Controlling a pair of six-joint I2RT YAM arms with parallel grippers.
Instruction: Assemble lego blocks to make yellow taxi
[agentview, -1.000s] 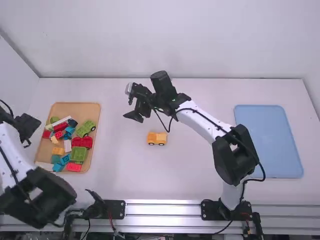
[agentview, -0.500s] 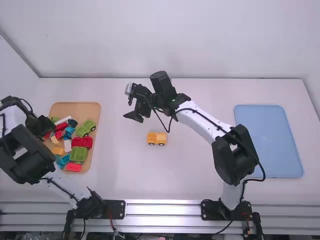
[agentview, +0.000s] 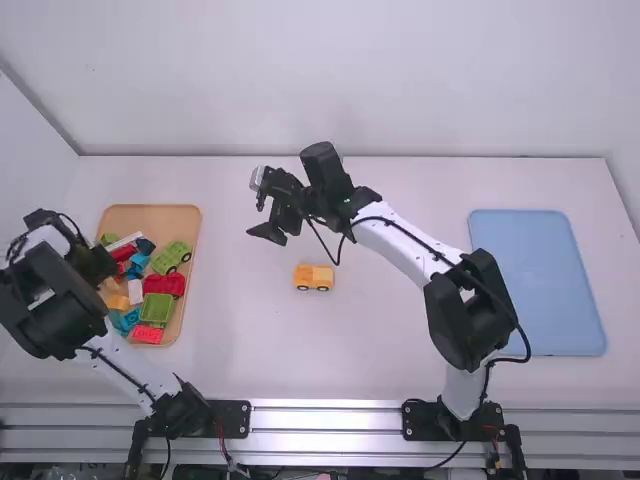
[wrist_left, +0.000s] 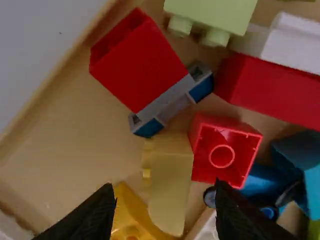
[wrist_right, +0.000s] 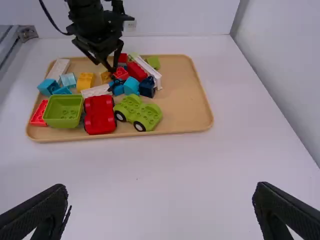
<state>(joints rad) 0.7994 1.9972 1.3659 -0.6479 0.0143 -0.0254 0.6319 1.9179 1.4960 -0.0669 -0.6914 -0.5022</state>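
Since earlier frames, left gripper (agentview: 103, 268) swings in from beside the tan tray (agentview: 150, 217) to over its left side; fingers spread, pale yellow block (wrist_left: 171, 187) between and beyond the tips. Right gripper (agentview: 268, 230) holds position above the white table (agentview: 250, 350), fingers wide apart. Yellow car (agentview: 313, 277) stands on the table, between tan tray and blue tray (agentview: 540, 290).

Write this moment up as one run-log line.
left gripper open above pale yellow block in tan tray | right gripper open above table | yellow car on table between tan and blue trays
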